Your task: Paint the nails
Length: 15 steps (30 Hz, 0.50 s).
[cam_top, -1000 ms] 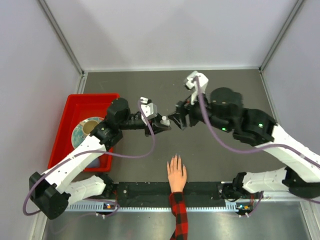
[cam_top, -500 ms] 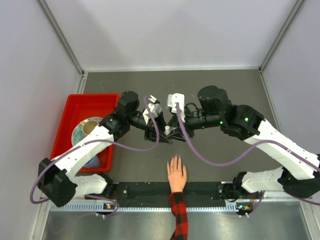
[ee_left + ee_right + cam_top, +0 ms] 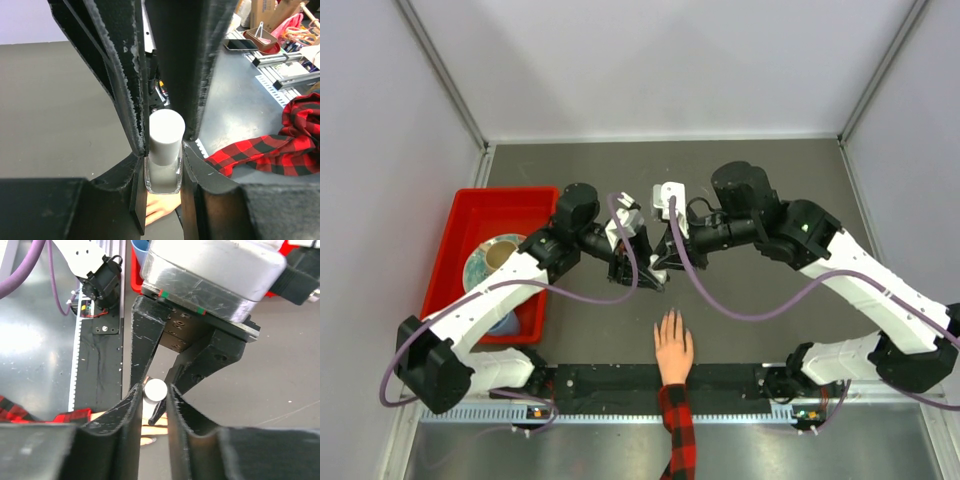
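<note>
My left fingers point(image 3: 202, 197) clamp the bottle point(image 3: 162, 181), my right fingers point(image 3: 127, 425) pinch shut on its cap point(image 3: 155, 389), so I want a slow, level twist, the nails point(image 3: 670, 317) lying on the bench point(image 3: 770, 180) just nearside of the bottle.

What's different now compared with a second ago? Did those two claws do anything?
Both arms brought their grippers nearer the hand. The left gripper kept its hold on the glass bottle. The right gripper, a little apart from it a second ago, has closed on the white cap. The hand and the red tray stayed put.
</note>
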Available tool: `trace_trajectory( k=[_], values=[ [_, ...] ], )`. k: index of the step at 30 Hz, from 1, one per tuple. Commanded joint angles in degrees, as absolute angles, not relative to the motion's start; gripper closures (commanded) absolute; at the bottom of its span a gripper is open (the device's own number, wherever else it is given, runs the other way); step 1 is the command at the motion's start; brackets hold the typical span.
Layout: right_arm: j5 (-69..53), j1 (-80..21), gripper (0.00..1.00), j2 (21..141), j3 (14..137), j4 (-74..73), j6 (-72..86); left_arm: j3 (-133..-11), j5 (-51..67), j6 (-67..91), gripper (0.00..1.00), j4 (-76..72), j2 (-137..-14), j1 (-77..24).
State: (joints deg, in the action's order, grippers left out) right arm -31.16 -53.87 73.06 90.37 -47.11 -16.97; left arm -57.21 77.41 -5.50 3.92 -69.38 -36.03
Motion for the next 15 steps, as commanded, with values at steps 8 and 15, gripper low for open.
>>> trace_trajectory(
  k=[8, 15],
  values=[
    [-30.25, -53.61, 1.0, 73.57, 91.07, -46.23, -14.25, -60.64, 66.47, -11.16, 1.0, 9.14, -66.98, -35.95],
    [1.75, -55.62, 1.0, 67.33, 80.69, -35.86, 4.51, -58.45, 45.29, -10.47, 1.0, 5.99, -63.99, -35.95]
  ],
)
